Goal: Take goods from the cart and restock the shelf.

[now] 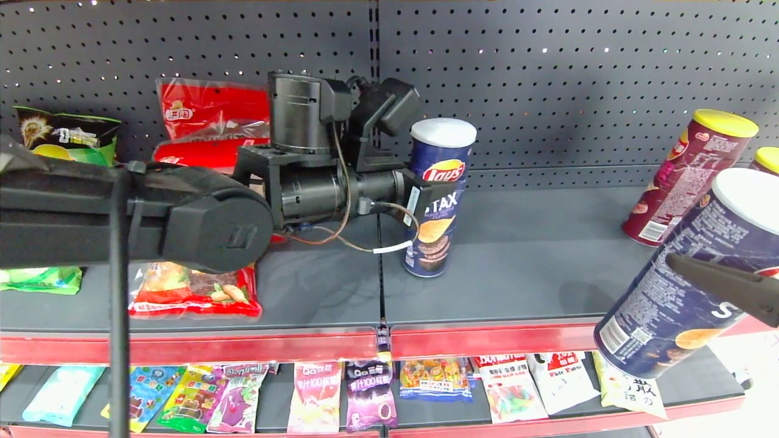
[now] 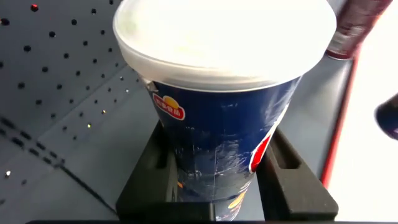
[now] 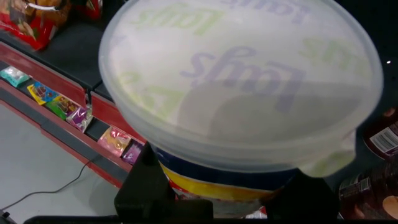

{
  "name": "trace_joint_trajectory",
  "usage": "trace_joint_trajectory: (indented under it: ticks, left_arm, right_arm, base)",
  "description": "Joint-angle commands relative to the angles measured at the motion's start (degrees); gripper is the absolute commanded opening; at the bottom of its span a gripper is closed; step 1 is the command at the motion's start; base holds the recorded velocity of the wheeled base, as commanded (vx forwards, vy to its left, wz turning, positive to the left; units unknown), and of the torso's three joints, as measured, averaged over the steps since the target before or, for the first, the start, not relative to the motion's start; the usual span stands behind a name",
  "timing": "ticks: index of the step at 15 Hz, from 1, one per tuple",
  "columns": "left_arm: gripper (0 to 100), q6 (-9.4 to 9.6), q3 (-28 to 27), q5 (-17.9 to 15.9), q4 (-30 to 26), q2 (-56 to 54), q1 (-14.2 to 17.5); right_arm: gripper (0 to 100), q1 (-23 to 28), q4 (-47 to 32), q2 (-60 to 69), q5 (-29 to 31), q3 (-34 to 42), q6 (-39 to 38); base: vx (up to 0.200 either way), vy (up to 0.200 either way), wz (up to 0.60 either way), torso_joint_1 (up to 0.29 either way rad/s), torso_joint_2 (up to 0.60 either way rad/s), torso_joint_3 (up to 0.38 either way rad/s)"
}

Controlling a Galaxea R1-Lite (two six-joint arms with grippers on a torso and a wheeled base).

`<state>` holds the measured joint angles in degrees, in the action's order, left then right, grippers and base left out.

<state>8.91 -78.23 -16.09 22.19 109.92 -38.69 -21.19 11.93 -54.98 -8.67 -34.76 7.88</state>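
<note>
Looking along the left arm, I see the left gripper [image 1: 428,205] clamped on a blue chips can [image 1: 442,176], with its fingers [image 2: 147,186] pressed to either side of the tube below the white lid. That can stands upright in the grasp, its base down at the grey shelf [image 1: 535,255]. The right gripper [image 1: 713,277] is closed around a second blue can [image 1: 681,304], which leans top-outward from the grasp (the lid takes up most of the right wrist view) and hangs just in front of the shelf's red front lip [image 1: 487,340]. Beyond the right gripper, a maroon can [image 1: 688,176] with a yellow lid leans near the pegboard back wall. Under the left arm lies a red snack bag [image 1: 195,295].
</note>
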Motion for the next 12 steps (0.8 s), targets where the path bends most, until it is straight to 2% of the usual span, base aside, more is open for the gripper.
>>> trace_joint_trajectory:
  ticks: [1, 3, 4, 5, 6, 12]
  left_arm:
    - [0, -0.03, 4.14, 0.01, 2.86, -3.49, -0.68]
    - [0, -0.12, 5.98, 0.01, 6.64, -3.4, -0.86]
    - [0, -1.53, 7.12, 0.01, 8.14, -3.4, -0.86]
    - [0, -3.99, 7.48, 0.01, 8.4, -3.66, -1.65]
    - [0, -4.52, 7.56, 0.01, 8.49, -3.75, -1.91]
    - [0, -4.25, 11.52, -0.87, 8.49, -5.77, -2.97]
  right_arm:
    - [0, 0.01, 0.02, -0.22, -0.12, -0.05, 0.04]
    - [0, 0.01, 0.11, -0.22, -0.12, -0.14, 0.04]
    - [0, 0.01, 0.02, -0.22, -0.12, -0.14, 0.04]
    - [0, -0.08, 0.11, -0.22, -0.12, -0.14, 0.04]
    - [0, -0.08, 0.11, -0.22, -0.12, -0.14, 0.04]
    - [0, -0.08, 0.11, -0.04, -0.12, -0.05, 0.04]
  base:
    - [0.0, 0.0, 0.0, 0.0, 0.0, 0.0]
    - [0.0, 0.0, 0.0, 0.0, 0.0, 0.0]
    - [0.0, 0.0, 0.0, 0.0, 0.0, 0.0]
    - [0.0, 0.0, 0.0, 0.0, 0.0, 0.0]
    - [0.0, 0.0, 0.0, 0.0, 0.0, 0.0]
    - [0.0, 0.0, 0.0, 0.0, 0.0, 0.0]
